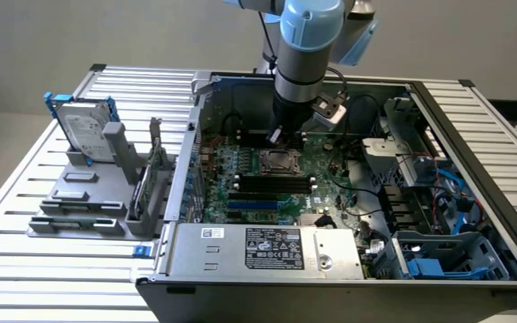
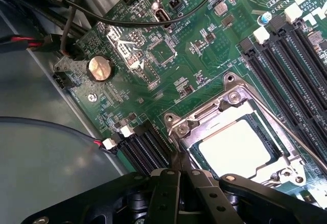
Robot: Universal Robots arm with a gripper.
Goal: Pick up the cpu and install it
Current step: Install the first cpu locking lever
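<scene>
Wrist view shows the gripper [image 2: 180, 175] clenched on nothing, its black fingers pressed together just beside the socket [image 2: 240, 132]. Seated in that metal-framed socket lies the cpu [image 2: 236, 148], close to the fingertips, lower right of the frame.

Case [image 1: 474, 168]: open, centre-right of frame.
Motherboard [image 1: 322, 195]: green, inside case.
Power supply [image 1: 268, 249]: lower centre.
Hard drive [image 1: 86, 128]: upright, upper left, in grey holder [image 1: 79, 195].
</scene>
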